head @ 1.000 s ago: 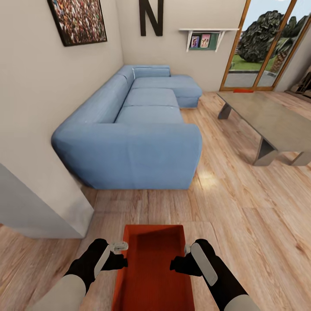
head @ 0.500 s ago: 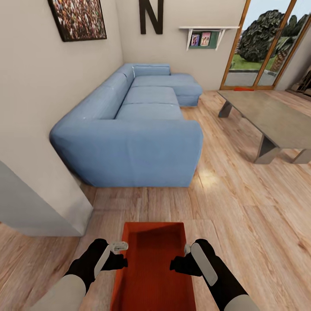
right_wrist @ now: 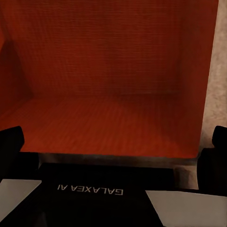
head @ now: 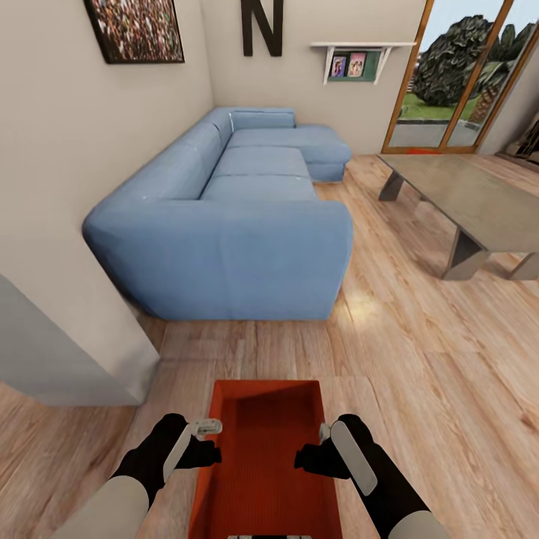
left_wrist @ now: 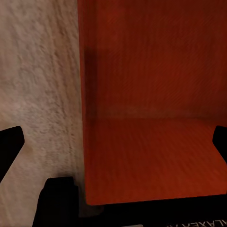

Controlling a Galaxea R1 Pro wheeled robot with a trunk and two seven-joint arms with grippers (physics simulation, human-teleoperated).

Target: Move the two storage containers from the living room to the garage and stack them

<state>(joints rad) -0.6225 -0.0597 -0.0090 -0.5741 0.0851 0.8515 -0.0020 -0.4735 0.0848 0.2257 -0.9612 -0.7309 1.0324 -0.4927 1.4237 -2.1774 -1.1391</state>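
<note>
One orange-red storage container lies lengthwise between my arms, low in the head view, over the living room's wood planks. I cannot tell whether it rests on them. My left gripper is at its left wall and my right gripper is at its right wall. In the left wrist view the black fingers stand far apart, one outside and one inside the container wall. In the right wrist view the fingers are just as wide apart, one inside and one outside the right wall. A thin orange-red sliver lies by the glass doors, too small to identify.
The blue sectional sofa stands straight ahead against the beige wall. A grey low table is at the right and the glass doors are behind it. A grey wall corner juts in at the left. Open plank floor lies to the right.
The whole view has shifted a little: sofa, floor and container sit slightly higher in the picture, while both grippers keep their place in it. A pale strip now shows at the bottom edge.
</note>
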